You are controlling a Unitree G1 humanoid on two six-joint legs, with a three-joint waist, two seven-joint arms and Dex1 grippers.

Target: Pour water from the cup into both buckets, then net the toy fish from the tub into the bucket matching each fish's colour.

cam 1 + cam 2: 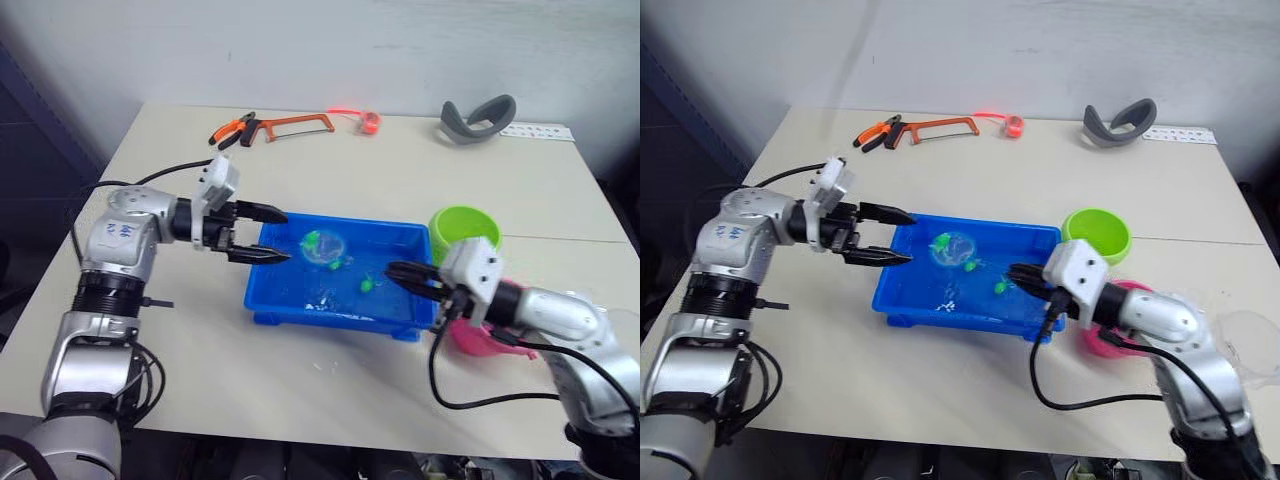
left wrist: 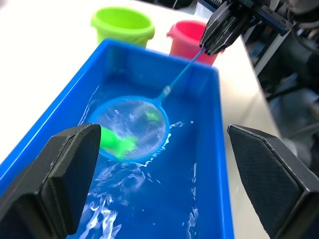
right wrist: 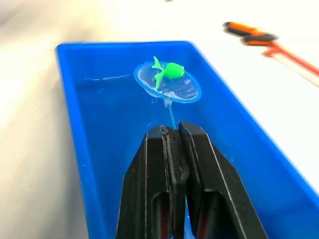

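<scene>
The blue tub point(image 1: 340, 318) sits mid-table with water in it. My right gripper point(image 1: 398, 272) is shut on the thin handle of the net point(image 1: 325, 247), reaching in from the tub's right end. The hoop point(image 3: 167, 82) carries a green toy fish point(image 3: 169, 70). Two more green fish point(image 1: 368, 285) float in the tub. My left gripper point(image 1: 264, 235) hovers open at the tub's left end, holding nothing. The lime green bucket point(image 1: 463, 232) stands by the tub's far right corner. The pink bucket point(image 1: 480, 340) is partly hidden behind my right arm. A clear cup point(image 1: 1250, 345) stands at the far right.
At the table's back lie orange-handled pliers point(image 1: 232, 130), an orange-framed hacksaw point(image 1: 295, 125), a small orange ring point(image 1: 371, 122), a grey curved piece point(image 1: 478, 118) and a white strip point(image 1: 535, 131). The table's front edge runs well below the tub.
</scene>
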